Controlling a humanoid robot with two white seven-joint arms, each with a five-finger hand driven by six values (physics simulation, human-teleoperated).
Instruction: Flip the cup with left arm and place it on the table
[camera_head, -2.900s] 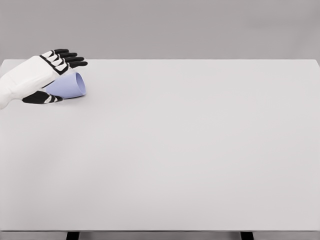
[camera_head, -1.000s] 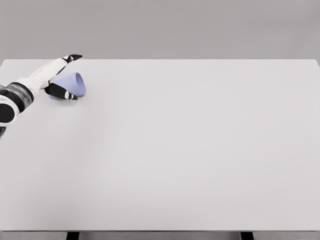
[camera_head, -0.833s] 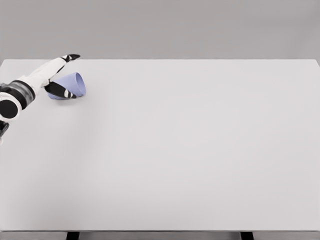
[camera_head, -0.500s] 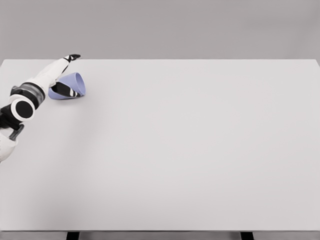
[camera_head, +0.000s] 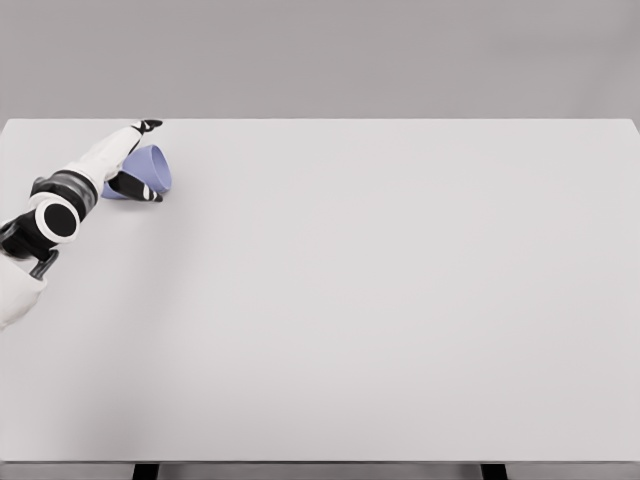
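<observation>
Tapered lilac cup (camera_head: 152, 169) on its side, left hand (camera_head: 126, 162) around it, smooth white table (camera_head: 380, 290)

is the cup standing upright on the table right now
No, the cup lies on its side at the far left of the table, with the left hand around it.

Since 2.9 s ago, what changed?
The left hand rolled from palm-down over the cup to edge-on, thumb across the cup's side; forearm and wrist came further into view at lower left. Whether it grips is unclear. Cup still lying on its side, same spot on the table.
</observation>
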